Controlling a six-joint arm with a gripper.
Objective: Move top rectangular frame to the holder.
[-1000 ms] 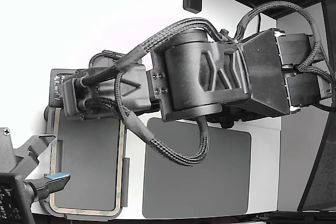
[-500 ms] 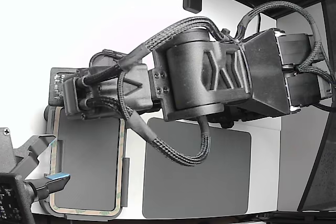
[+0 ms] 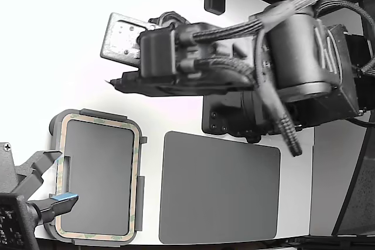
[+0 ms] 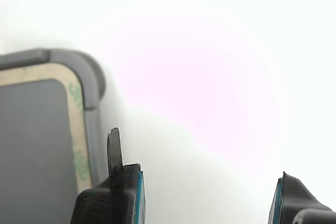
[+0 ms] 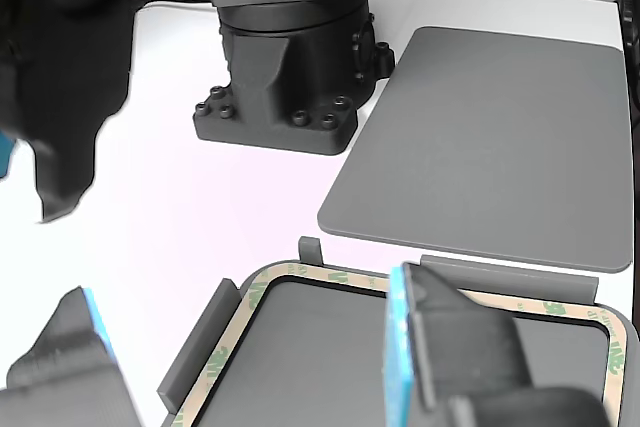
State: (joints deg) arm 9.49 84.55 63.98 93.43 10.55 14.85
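The top rectangular frame, thin and tan with greenish patches, lies flat inside the holder, a grey rounded tray at the lower left of the exterior view. One corner of the frame and the holder's rim appear in the wrist view. My gripper hangs above the white table, up and away from the holder's far end. In the wrist view my gripper is open, its fingers wide apart and nothing between them. The other view shows the frame seated within the holder's tabs.
A dark grey mat lies beside the holder, toward the exterior view's right. My arm's black base stands behind it. A second arm's gripper with blue pads hovers over the holder's near corner.
My arm has risen from the holder's far end and swung up and to the exterior view's right, uncovering the holder. The frame stays in the holder.
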